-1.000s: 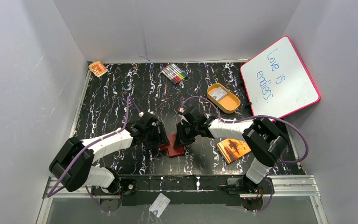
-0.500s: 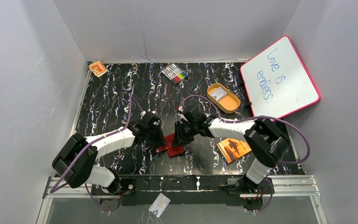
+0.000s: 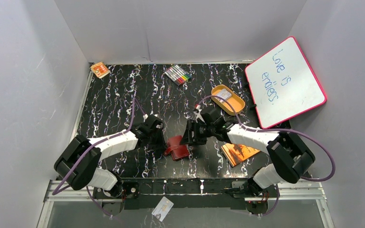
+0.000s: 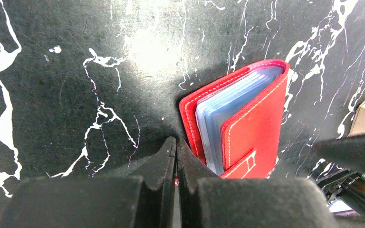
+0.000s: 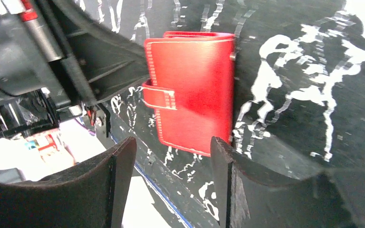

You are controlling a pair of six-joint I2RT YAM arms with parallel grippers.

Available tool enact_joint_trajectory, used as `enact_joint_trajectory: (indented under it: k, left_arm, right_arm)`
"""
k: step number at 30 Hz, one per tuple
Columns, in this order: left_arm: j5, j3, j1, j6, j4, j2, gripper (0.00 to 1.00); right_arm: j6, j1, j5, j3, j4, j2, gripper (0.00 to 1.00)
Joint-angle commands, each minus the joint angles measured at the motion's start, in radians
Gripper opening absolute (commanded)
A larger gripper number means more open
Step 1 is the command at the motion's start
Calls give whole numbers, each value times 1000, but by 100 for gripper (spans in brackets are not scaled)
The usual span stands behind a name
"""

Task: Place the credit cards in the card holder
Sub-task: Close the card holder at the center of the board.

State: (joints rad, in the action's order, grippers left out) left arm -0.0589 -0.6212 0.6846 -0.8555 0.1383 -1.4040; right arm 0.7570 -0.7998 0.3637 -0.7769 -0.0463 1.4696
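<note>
The card holder [image 3: 176,147], a red wallet, lies folded at the front middle of the table. In the left wrist view its cover [image 4: 249,118] stands ajar over clear sleeves [image 4: 218,111]. My left gripper [image 3: 160,139] [image 4: 176,145] is shut, its tips against the wallet's left edge, with nothing clearly between them. My right gripper [image 3: 190,136] [image 5: 170,146] is open just right of the wallet [image 5: 195,90], not touching it. One whitish credit card [image 3: 223,95] lies in the orange oval tray [image 3: 235,105]. Another credit card [image 3: 162,208] lies below the table's front rail.
An orange booklet [image 3: 237,152] lies right of the wallet, under my right arm. A whiteboard [image 3: 285,78] leans at the right wall. Coloured markers [image 3: 178,74] lie at the back middle, and a small orange box [image 3: 100,70] sits in the back left corner.
My left gripper closed beside the wallet. My right gripper opened and drew back to the right, off the wallet. The wallet stayed folded over.
</note>
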Motion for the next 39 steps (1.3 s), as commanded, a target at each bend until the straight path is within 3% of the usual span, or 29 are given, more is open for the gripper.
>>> enact_joint_trajectory:
  k: [1, 6, 13, 19, 27, 39]
  left_arm:
    - [45, 47, 2, 18, 67, -20, 0]
    - [108, 32, 2, -4, 121, 54, 0]
    - [177, -56, 3, 1, 239, 188, 35]
    - [173, -89, 2, 1, 261, 240, 56]
    - [59, -95, 3, -5, 173, 190, 63]
    - [-24, -75, 3, 2, 103, 84, 63]
  right_arm:
    - [60, 59, 87, 96, 137, -25, 68]
    - [42, 60, 93, 109, 172, -21, 65]
    - [-27, 23, 5, 43, 104, -41, 56]
    - [-63, -9, 33, -27, 88, 36, 40]
    - [-78, -79, 34, -101, 70, 167, 26]
    - [-47, -111, 10, -119, 57, 254, 23]
